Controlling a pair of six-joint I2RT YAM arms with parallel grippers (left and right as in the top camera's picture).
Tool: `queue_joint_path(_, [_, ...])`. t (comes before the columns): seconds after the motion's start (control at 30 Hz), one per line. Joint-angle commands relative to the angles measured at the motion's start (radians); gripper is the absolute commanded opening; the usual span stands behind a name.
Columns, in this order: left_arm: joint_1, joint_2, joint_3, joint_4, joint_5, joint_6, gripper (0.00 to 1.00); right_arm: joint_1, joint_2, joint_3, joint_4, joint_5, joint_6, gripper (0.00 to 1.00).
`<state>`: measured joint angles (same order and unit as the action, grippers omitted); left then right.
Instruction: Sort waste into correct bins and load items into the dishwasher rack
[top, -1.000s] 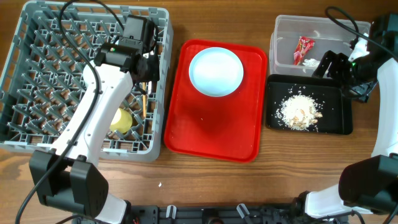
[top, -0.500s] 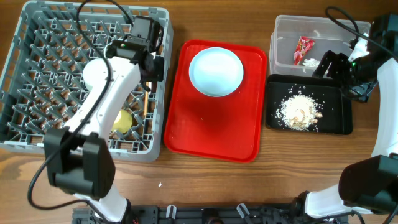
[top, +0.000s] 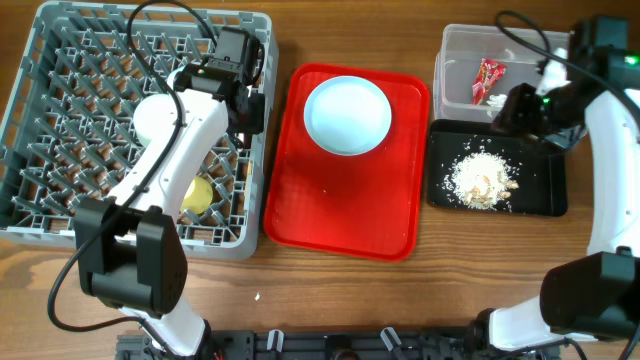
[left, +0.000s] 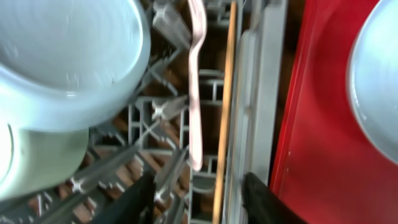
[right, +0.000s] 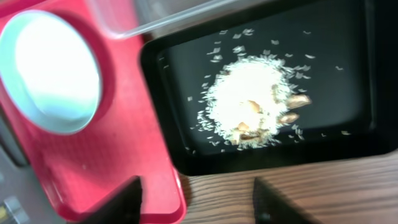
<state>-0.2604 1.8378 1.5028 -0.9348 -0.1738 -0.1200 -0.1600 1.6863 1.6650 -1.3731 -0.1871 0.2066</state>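
While the dishwasher rack (top: 60, 120) fills the upper left of the overhead frame, the red serving tray (top: 340, 210) is seen at centre, with the black tray (top: 540, 195) and clear tub (top: 460, 40) at right. One pale blue bowl (top: 347, 114) is left on the red tray's upper half. The left gripper (left: 204, 200) is spread and empty above the fork (left: 196, 93) and chopstick (left: 227, 93), which lie by the rack's right wall. The right gripper (right: 198, 199) is likewise spread, near the food scraps (right: 255, 106). The bowl's smooth rim could be lost from a shallow pinch, and the scraps scattered if the black tray is clipped.
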Motion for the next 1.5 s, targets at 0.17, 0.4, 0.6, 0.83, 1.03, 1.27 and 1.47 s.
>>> queue_joint_path(0.17, [0.003,-0.004,0.001,-0.061,0.219,-0.138,0.25,0.216,-0.024,-0.095,0.035,-0.107,-0.023,0.04])
queue_joint_path(0.4, [0.003,-0.028,0.001,-0.05,0.23,-0.158,0.15,0.384,-0.024,-0.277,0.157,-0.129,-0.021,0.04])
queue_joint_path(0.6, [0.003,-0.079,0.001,-0.05,0.23,-0.158,0.04,0.492,-0.023,-0.457,0.333,-0.116,0.021,0.04])
queue_joint_path(0.83, [0.003,-0.086,0.001,-0.05,0.23,-0.158,0.04,0.51,-0.02,-0.592,0.412,-0.1,0.085,0.04])
queue_joint_path(1.03, [0.003,-0.086,0.001,-0.049,0.23,-0.158,0.04,0.51,-0.02,-0.673,0.452,-0.022,0.118,0.04])
queue_joint_path(1.27, [0.003,-0.086,0.001,-0.047,0.23,-0.158,0.04,0.51,-0.02,-0.743,0.498,-0.014,0.145,0.05])
queue_joint_path(1.47, [0.003,-0.086,0.001,-0.05,0.23,-0.158,0.04,0.51,-0.02,-0.744,0.486,0.068,0.219,0.04])
